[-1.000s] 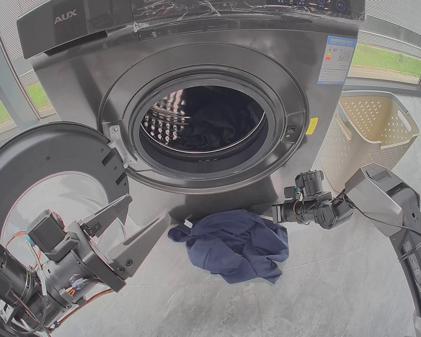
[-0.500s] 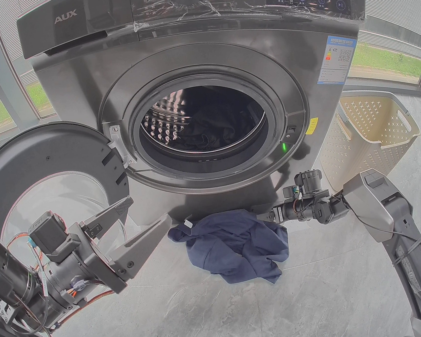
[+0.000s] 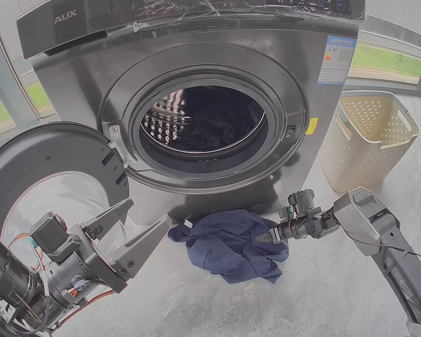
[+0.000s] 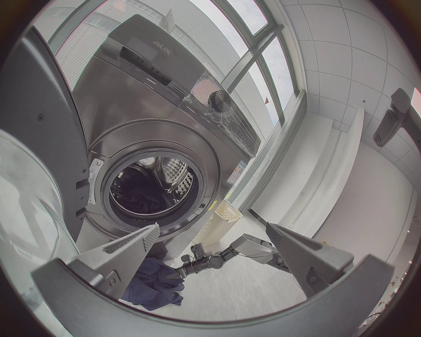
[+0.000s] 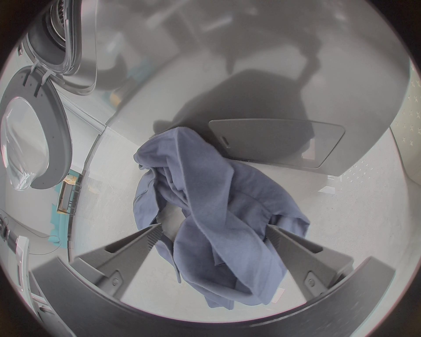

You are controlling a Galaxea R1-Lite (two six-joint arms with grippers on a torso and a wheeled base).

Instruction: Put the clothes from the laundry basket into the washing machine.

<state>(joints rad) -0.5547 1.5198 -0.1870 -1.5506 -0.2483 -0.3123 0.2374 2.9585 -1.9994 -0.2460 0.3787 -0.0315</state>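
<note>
1. Navy garment (image 3: 233,246) is crumpled on the floor (image 3: 235,313), right against the washing machine's (image 3: 198,53) front.
2. Right gripper (image 5: 212,230) is spread wide, straddling the garment's right edge.
3. Left gripper (image 3: 145,210) is spread too and holding nothing, by the open door (image 3: 45,159).

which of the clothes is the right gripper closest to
The blue garment on the floor: the open right gripper straddles its edge. The dark clothes lie up inside the drum.
</note>
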